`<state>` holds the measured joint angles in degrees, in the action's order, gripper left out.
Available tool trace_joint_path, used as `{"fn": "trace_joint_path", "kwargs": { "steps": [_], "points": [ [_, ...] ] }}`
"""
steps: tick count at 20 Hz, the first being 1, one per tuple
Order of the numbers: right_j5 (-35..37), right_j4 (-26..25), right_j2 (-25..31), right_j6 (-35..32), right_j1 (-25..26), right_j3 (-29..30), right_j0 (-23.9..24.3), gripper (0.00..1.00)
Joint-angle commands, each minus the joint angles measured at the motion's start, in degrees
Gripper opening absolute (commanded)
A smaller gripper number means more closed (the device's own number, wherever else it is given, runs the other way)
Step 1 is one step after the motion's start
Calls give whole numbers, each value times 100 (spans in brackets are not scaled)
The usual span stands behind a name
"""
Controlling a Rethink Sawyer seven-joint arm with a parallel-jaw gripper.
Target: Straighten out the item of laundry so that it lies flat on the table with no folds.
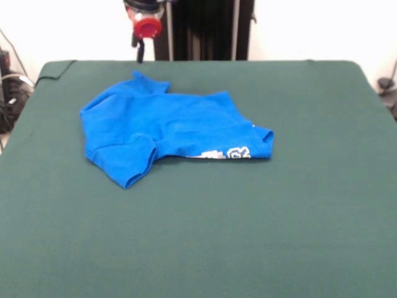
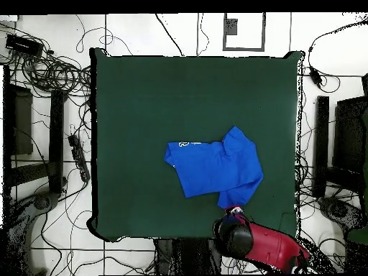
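Observation:
The bright blue T-shirt [image 1: 167,130] lies crumpled on the dark green table [image 1: 260,236], left of centre and toward the far side. It is folded over itself, so only a strip of white lettering [image 1: 226,153] shows at its near edge. One sleeve [image 1: 130,164] sticks out toward the front. In the overhead view the shirt [image 2: 215,169] lies near the robot's side of the table [image 2: 144,108]. My gripper [image 1: 140,54] hangs just inside the table's far edge, above and behind the shirt, holding nothing. In the overhead view it [image 2: 233,211] sits at the shirt's nearest corner.
The black pedestal [image 1: 205,31] stands behind the table's far edge. The red and black arm [image 2: 262,244] lies over the table's bottom right edge in the overhead view. Cables [image 2: 50,72] and dark equipment cover the floor around the table. The cloth's far left corner [image 1: 56,68] is wrinkled.

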<state>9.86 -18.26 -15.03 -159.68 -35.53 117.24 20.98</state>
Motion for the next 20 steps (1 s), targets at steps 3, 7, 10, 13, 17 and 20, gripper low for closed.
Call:
{"fn": "trace_joint_path", "kwargs": {
  "steps": [3, 7, 10, 13, 17, 20],
  "points": [
    [1908, 443, 1483, 858, -1174, -349, 392, 100],
    [1785, 436, 1878, 756, -1229, -370, 508, 100],
    [1438, 338, 2087, 576, -1122, -421, 465, 100],
    [1178, 275, 2148, 348, -1001, -531, 360, 100],
    [943, 184, 2073, 64, -846, -818, 86, 100],
    [923, 196, 2024, -45, -761, -1057, -100, 100]
  ]
}}
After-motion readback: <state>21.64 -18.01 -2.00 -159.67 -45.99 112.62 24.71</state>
